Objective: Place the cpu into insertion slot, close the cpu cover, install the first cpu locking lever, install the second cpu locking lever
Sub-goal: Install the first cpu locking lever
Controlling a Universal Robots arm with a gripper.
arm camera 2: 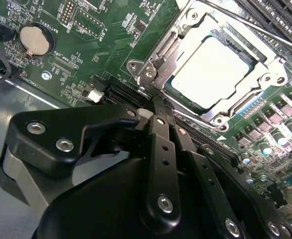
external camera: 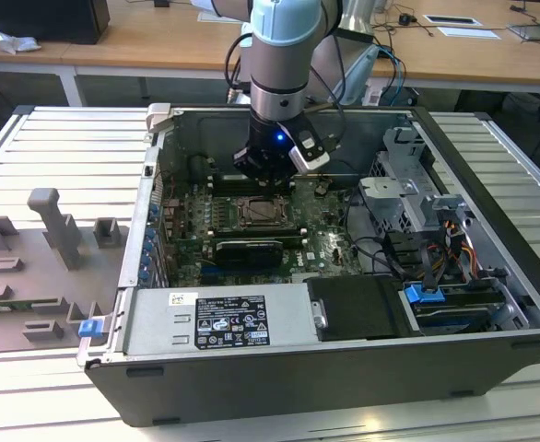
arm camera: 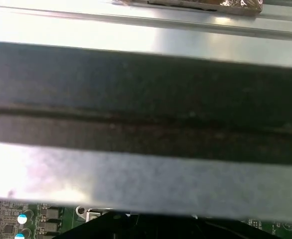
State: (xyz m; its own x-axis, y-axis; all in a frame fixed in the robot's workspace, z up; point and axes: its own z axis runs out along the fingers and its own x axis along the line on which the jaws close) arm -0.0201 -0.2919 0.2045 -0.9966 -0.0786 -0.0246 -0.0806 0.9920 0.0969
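In the second wrist view the cpu [arm camera 2: 213, 72], a flat silver-grey square, lies seated in the insertion slot [arm camera 2: 178, 82]. The cpu cover [arm camera 2: 172, 46], a silver frame, lies flat around it. A thin locking lever [arm camera 2: 250, 25] runs along the far side of the frame. My gripper [arm camera 2: 153, 102] is shut, and its black fingers [arm camera 2: 162, 130] lie together with their tips at the near corner of the cover. Whether they touch a lever there is hidden. In the exterior view the gripper [external camera: 264, 180] hangs inside the computer case just behind the insertion slot [external camera: 256, 214].
The open case [external camera: 491, 175] surrounds the green motherboard [external camera: 321, 241], with a drive cage [external camera: 408, 198] and cables at the exterior view's right. A power supply [external camera: 219, 322] lies in front. A coin battery [arm camera 2: 34, 40] and memory slots [arm camera 2: 278, 20] flank the socket. A grey fixture [external camera: 53, 226] stands outside.
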